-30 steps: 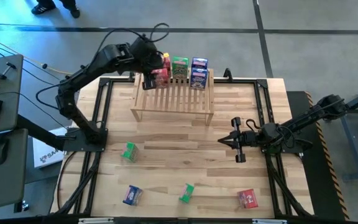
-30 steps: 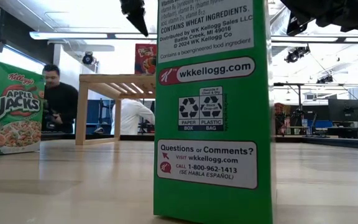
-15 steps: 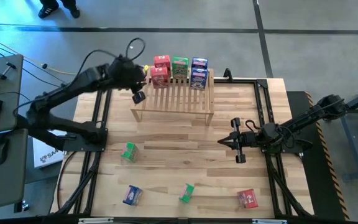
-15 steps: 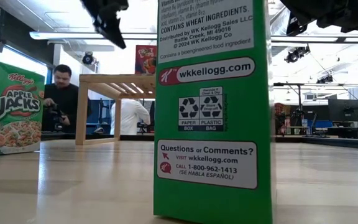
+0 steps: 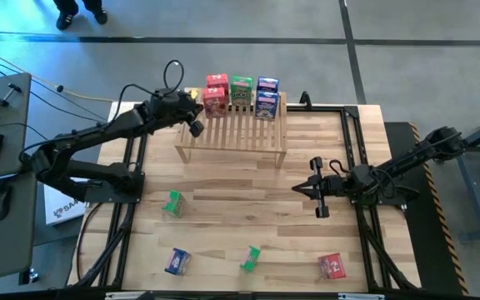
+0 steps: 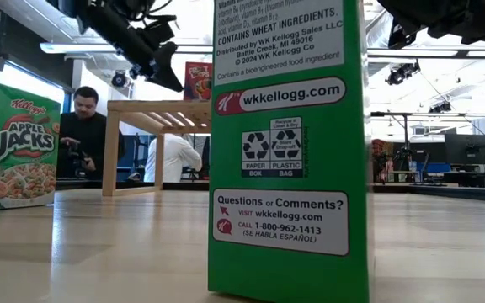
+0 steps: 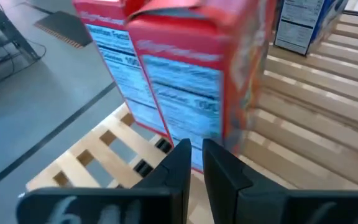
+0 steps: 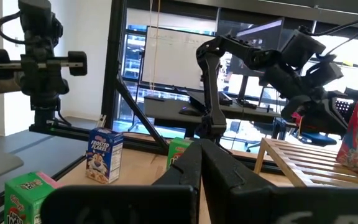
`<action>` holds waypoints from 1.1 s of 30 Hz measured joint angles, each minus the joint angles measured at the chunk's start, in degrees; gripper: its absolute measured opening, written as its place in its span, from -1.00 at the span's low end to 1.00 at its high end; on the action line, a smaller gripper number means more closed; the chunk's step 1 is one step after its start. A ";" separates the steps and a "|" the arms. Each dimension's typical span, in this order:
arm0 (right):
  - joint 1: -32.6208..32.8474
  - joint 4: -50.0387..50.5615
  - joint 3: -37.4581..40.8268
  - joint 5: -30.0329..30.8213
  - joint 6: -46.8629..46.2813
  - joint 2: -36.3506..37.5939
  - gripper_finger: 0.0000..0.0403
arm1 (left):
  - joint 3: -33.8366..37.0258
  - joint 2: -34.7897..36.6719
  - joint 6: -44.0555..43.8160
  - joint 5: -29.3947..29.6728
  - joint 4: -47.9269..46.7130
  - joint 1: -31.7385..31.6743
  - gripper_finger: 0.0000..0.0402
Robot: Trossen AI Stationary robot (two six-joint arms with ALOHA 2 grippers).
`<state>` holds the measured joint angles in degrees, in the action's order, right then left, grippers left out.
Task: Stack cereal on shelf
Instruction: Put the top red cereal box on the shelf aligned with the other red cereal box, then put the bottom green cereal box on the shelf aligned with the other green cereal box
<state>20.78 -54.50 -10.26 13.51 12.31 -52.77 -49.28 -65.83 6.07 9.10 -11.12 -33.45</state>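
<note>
Left gripper [image 5: 195, 127] — drawn back off the shelf [image 5: 232, 133], empty.

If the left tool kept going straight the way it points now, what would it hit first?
Probably the near red cereal box on the shelf, directly ahead of the left tool; depth is uncertain.

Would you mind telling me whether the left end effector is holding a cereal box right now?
No. The left end effector is shut and empty beside the shelf; the red boxes stand on it, free.

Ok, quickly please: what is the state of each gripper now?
Left gripper: closed, holding nothing, beside the red boxes on the shelf.
Right gripper: closed, empty, waiting over the table.
</note>
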 joint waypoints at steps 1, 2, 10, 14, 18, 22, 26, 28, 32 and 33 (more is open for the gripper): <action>0.02 0.00 0.00 -0.01 0.01 0.01 -1.00 | 0.00 -0.50 0.02 0.00 0.70 -0.02 -0.85; 0.01 0.00 0.00 -0.01 0.01 0.01 -1.00 | 0.00 -1.01 0.02 0.00 1.41 -0.02 -0.85; 0.01 0.02 0.00 -0.08 -0.01 0.02 -1.00 | 0.00 -3.11 0.19 0.03 4.46 -0.02 -0.85; 0.02 0.24 0.00 -0.12 -0.09 0.00 -1.00 | -0.02 -1.40 1.06 1.05 4.22 -0.02 -0.85; 0.02 0.59 0.00 -0.14 -0.27 0.01 -1.00 | 0.52 1.24 0.62 1.72 3.27 0.02 -0.85; 0.00 1.32 0.00 -0.16 -0.27 0.02 -1.00 | 4.76 4.59 -0.36 0.44 5.90 0.75 -0.85; 0.00 1.97 0.02 -0.11 -0.27 0.00 -1.00 | 10.88 7.62 -1.37 -2.98 14.16 2.45 -0.85; 0.02 1.97 0.02 0.01 -0.27 0.00 -1.00 | 13.15 8.72 -2.24 -2.61 17.68 3.25 -0.85; 0.00 1.97 0.02 0.07 -0.27 0.00 -1.00 | 14.01 8.75 -9.88 0.60 16.11 3.16 -0.85; -0.18 1.97 0.00 0.12 -0.27 0.00 -1.00 | 14.01 8.75 -10.12 0.38 15.75 2.98 -0.85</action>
<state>20.59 -52.53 -10.26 13.62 12.04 -52.77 -35.27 -57.08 -4.06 9.48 4.63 -30.48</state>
